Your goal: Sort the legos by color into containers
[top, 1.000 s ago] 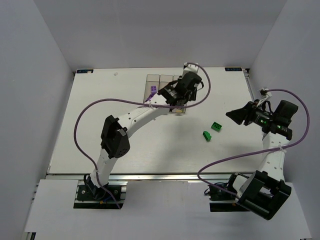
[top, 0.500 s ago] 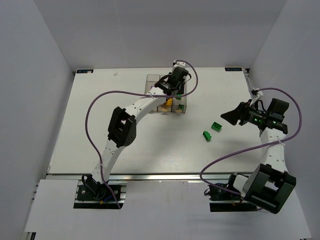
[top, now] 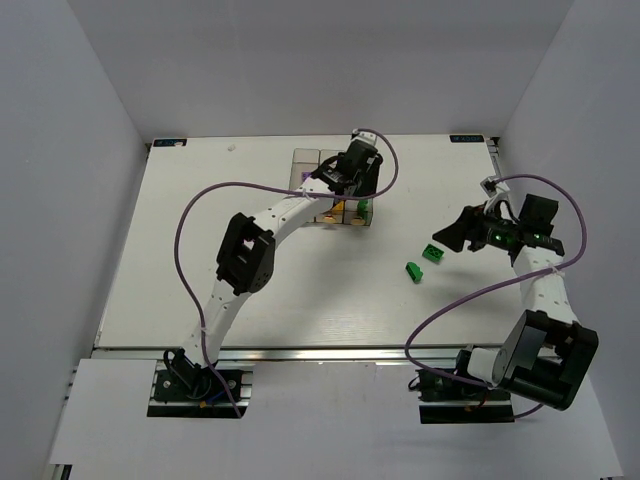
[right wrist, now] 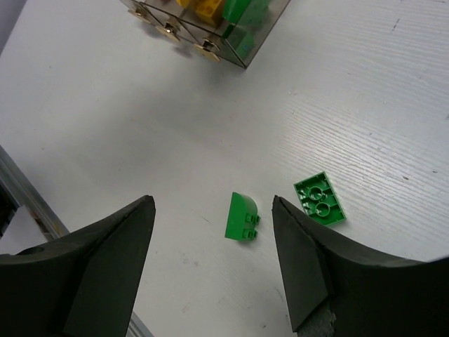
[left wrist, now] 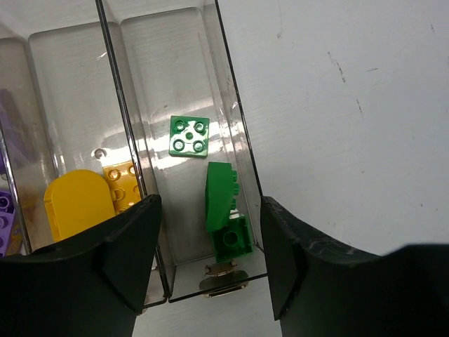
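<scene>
Left end effector (left wrist: 210, 210): fingers spread wide and holding nothing, hanging over one end of the containers, top centre of the overhead view.
Right end effector (right wrist: 214, 207): fingers spread and empty, above the table at the right of the overhead view, with only the loose curved green brick showing between its fingers in the wrist view.
Containers (top: 305, 165): three clear bins joined in a row, standing on the table (top: 200, 250) near its far edge.
Right-hand bin, left wrist view: holds three green pieces. The square green brick (left wrist: 189, 135) lies studs up in the middle of the frame. The curved green brick (left wrist: 219, 193) is just below it, touching the small green brick (left wrist: 233, 240) at the bin's end.
Middle bin: the rounded yellow brick (left wrist: 76, 207) and the studded orange-yellow brick (left wrist: 123, 184) lie side by side, touching.
Left-hand bin: the purple brick (left wrist: 4, 210) sits at the frame's left edge, mostly cut off.
Loose pieces: the loose curved green brick (right wrist: 242, 217) and the loose flat green brick (right wrist: 320, 199) lie on the table near each other but apart, well away from the containers.
Tag (left wrist: 221, 281): yellowish, on the end wall of the bin with the green pieces.
</scene>
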Controlling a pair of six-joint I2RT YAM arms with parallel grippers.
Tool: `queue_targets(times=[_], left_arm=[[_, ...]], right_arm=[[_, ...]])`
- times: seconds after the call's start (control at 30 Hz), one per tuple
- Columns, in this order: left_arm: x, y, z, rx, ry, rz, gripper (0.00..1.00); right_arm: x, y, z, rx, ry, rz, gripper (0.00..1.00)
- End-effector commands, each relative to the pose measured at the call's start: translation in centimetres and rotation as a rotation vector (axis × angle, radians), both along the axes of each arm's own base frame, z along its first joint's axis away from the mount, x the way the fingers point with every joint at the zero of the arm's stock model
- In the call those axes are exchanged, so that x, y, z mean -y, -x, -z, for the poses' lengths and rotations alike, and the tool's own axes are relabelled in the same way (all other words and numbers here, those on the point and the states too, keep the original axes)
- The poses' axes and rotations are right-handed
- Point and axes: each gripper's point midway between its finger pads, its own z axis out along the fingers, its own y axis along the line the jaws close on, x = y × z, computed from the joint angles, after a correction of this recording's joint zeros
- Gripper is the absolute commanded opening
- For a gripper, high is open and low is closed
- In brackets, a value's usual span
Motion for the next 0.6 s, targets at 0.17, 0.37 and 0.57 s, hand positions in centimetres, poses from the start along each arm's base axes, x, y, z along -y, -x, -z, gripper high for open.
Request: queue_targets(times=[0.17, 0.37, 0.57], left_arm=[[-1.7, 4.6, -10.1, 0.093, 0.127, 0.133, 0.00], [-4.8, 17.3, -8.9, 0.065, 0.192, 0.543, 0.53], [-10.7, 24.6, -8.3, 0.138, 0.135, 0.630, 0.71]], right_arm=[[1.6, -2.0, 3.1, 0.005, 0.241, 0.063, 0.67], [2.1, -3.2, 6.3, -0.033, 0.452, 0.071, 0.66], [2.3, -4.4, 9.5, -0.042, 0.622, 0.001, 0.89]])
